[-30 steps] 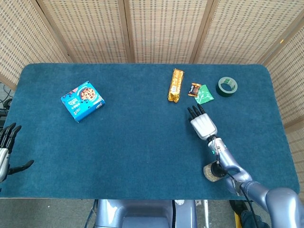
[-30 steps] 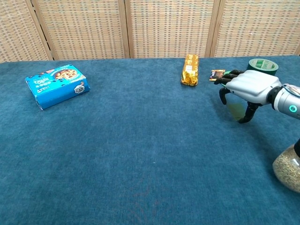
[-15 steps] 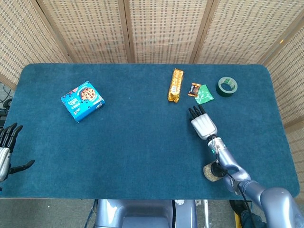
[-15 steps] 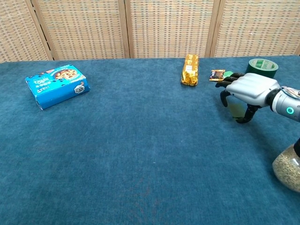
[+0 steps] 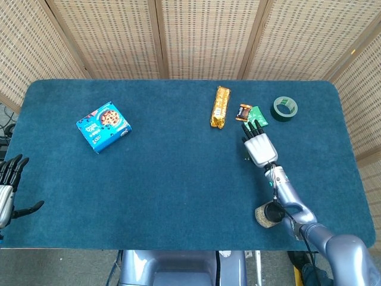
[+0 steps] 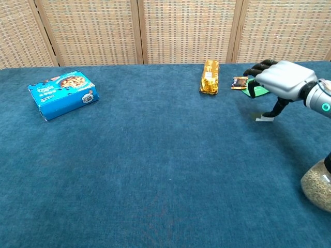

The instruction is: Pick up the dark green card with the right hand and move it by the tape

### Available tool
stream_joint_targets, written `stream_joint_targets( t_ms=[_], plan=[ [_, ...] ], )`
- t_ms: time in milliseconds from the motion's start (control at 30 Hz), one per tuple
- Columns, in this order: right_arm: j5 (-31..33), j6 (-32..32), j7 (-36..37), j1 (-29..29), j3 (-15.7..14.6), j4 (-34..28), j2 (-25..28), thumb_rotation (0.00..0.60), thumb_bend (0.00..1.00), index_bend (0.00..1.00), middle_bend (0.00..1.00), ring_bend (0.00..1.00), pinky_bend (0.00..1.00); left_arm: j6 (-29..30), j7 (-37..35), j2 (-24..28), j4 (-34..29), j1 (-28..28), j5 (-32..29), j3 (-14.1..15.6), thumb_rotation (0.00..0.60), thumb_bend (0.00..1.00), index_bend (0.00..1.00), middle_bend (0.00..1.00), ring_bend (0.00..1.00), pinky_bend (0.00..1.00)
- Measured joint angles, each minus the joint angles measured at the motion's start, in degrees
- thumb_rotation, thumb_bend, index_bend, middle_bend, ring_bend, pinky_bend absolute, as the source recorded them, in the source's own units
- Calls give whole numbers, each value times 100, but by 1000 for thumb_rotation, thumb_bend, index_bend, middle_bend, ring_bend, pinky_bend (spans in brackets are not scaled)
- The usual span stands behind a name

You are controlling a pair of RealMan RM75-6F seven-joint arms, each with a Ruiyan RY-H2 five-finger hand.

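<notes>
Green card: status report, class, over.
Right hand open above card, not gripping. Left hand open, idle. Card beside tape; small brown packet touches it.

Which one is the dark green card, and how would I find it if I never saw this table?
Look to the far right end of the blue table, where a dark green roll of tape sits. Just left of the roll lies the dark green card, right ahead of the right hand. It is flat and plain green, unlike the small brown packet and long gold bar further left.
</notes>
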Motion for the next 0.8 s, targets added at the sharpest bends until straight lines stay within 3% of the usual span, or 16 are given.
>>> stream_joint_targets(
  t_ms=[267,500,700,800],
  plan=[
    [-51,201,8,-49,11,-476,227,600,431,392,52,0,0,24,-29,10,5,12,-2,-4,600,0,0,0,0,0],
    [162,-130,-402,-98,-5,-996,470,600,414,392,49,0,0,33,-33,8,11,14,9,0,600,0,0,0,0,0],
    [308,-302,-491,-120,-5,-976,482,600,414,395,48,0,0,43,-46,13,13,19,10,0,600,0,0,0,0,0],
    [323,-339,-426,-121,-13,-894,453,600,414,452,49,0,0,35,-40,11,12,15,11,1,600,0,0,0,0,0]
  ],
)
